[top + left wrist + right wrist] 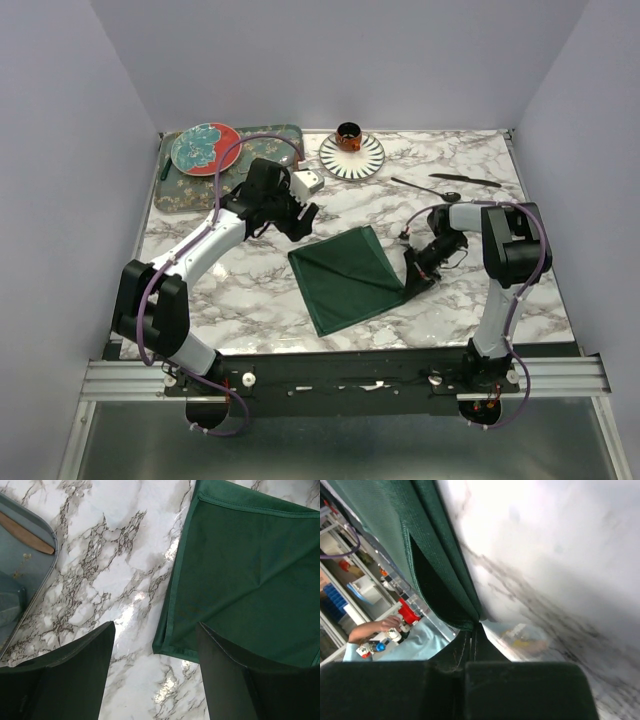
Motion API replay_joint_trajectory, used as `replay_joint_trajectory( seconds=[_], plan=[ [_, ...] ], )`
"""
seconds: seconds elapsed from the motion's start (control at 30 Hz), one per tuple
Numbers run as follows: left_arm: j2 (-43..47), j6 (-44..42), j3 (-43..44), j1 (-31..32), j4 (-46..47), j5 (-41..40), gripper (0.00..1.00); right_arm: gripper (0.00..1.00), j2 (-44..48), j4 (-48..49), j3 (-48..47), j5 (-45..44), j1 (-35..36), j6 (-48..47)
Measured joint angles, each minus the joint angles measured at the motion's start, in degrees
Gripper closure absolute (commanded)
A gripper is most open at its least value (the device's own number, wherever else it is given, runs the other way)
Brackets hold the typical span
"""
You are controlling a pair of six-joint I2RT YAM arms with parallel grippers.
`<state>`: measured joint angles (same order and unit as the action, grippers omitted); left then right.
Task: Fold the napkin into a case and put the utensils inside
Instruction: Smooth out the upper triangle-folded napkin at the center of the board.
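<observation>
Right gripper (476, 630), clamped on 1 corner of the dark green shiny cloth napkin (345, 275), should now release it.

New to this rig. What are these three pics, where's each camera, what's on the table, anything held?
Two robot arms, left and right, are bolted at the table's near edge; each ends in a two-finger pincer. The wide picture comes from a fixed camera above and behind them; the other two from a camera on each wrist. On the marble lie a dark green napkin, a tray with a patterned plate, a striped plate carrying a cup, and dark cutlery. The right pincer is shut on the napkin's edge. The left pincer is open near a napkin corner, holding nothing.
</observation>
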<state>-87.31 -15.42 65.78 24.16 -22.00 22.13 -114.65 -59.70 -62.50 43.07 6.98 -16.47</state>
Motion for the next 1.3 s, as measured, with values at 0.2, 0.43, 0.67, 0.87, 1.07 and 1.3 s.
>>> replay_joint_trajectory(
  seconds=[0.2,0.43,0.67,0.87,1.07,1.3],
  plan=[
    [0.2,0.1,-0.4,-1.8,-1.0,1.6,0.25,0.99,-1.1,-0.8,-6.2,-5.4,0.2,-0.8],
    [1.1,0.0,-2.7,-3.5,-3.6,5.2,0.27,0.62,-3.5,-2.5,-16.6,-12.4,0.2,-5.3],
    [1.1,0.2,-4.2,-3.6,-5.4,7.6,0.27,0.44,-2.5,-5.8,-18.6,-14.6,0.2,-9.2],
    [0.4,0.5,-4.2,-3.8,-5.7,8.5,0.27,0.45,0.7,-8.6,-21.6,-14.1,0.2,-9.6],
    [-2.1,1.2,-3.6,-3.8,-6.2,8.5,0.29,0.5,-0.9,-9.2,-29.3,-11.6,0.2,-7.8],
    [-4.4,1.9,-2.3,-3.8,-7.4,8.4,0.29,0.54,-5.6,-8.9,-31.1,-10.4,0.2,-5.2]
  ],
)
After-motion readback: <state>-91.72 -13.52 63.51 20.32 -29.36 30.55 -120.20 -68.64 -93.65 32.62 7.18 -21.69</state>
